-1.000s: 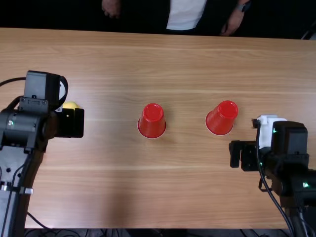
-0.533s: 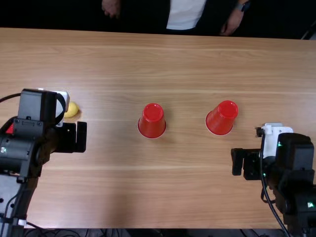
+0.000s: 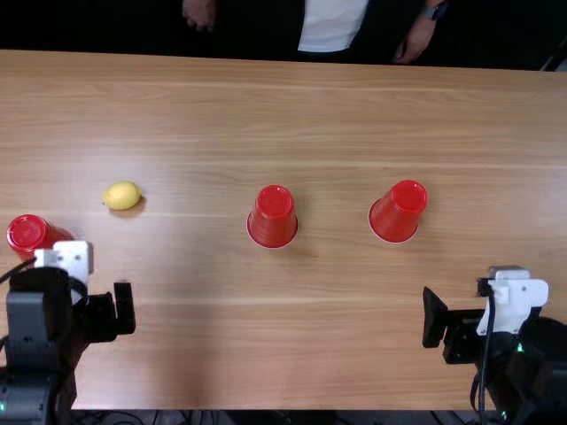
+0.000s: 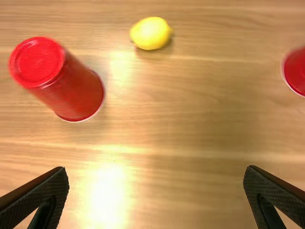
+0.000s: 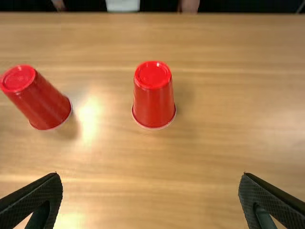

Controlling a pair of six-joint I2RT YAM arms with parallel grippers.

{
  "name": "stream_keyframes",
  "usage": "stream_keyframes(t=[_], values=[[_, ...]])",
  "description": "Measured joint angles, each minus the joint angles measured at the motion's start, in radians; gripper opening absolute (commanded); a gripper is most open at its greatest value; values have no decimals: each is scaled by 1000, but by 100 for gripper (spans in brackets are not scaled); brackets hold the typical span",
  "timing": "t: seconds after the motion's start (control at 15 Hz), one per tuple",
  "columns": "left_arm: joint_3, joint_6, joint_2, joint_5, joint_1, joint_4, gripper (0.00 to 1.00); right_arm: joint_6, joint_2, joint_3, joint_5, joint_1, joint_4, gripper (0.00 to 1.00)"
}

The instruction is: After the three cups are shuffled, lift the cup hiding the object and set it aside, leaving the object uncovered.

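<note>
From above, the lemon (image 3: 122, 195) lies bare on the table (image 3: 283, 115), well ahead of the left gripper (image 3: 122, 308). The set-aside cup (image 3: 28, 234) stands upside down, nearer to that gripper and off to its outer side, apart from the lemon. As I judge it, the uncovering is done and what remains is parking the arm. Doing that well means keeping the wrist clear of the set-aside cup, which stands close beside the arm, and sending nothing toward the lemon, which would likely roll. The middle cup (image 3: 273, 215) and the right-hand cup (image 3: 399, 211) stand inverted well ahead of the right gripper (image 3: 432, 319).

In the left wrist view, the left gripper's fingers (image 4: 40, 193) are spread wide, holding and touching nothing. The set-aside cup (image 4: 57, 80) is ahead toward one finger, with the lemon (image 4: 150, 33) beyond it and near the centre line.

In the right wrist view, the right gripper's fingers (image 5: 269, 195) are likewise spread wide and empty. The right-hand cup (image 5: 153, 95) is straight ahead and the middle cup (image 5: 35, 98) off to one side.
</note>
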Motion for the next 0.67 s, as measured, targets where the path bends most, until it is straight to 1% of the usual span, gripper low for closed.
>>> stream_keyframes(t=[0.13, 0.2, 0.27, 0.33, 0.47, 0.53, 0.67], values=[[-113, -2, -127, -2, 19, 49, 100, 2, -116, -85, 0, 0, 50, 100], [-150, -4, -170, -2, 19, 71, 100, 13, -176, -124, 0, 0, 65, 100], [-219, -5, -230, -2, 19, 126, 100, 43, -269, -181, 0, 0, 95, 100], [-289, -6, -285, -3, 18, 195, 100, 61, -343, -227, 0, 0, 118, 100], [-439, -7, -418, -3, 18, 324, 100, 80, -524, -338, 4, 0, 120, 100], [-499, -7, -475, -2, 18, 367, 100, 82, -599, -370, 13, 0, 117, 100], [-565, -6, -556, -2, 18, 422, 100, 89, -626, -377, 27, 0, 119, 100]])
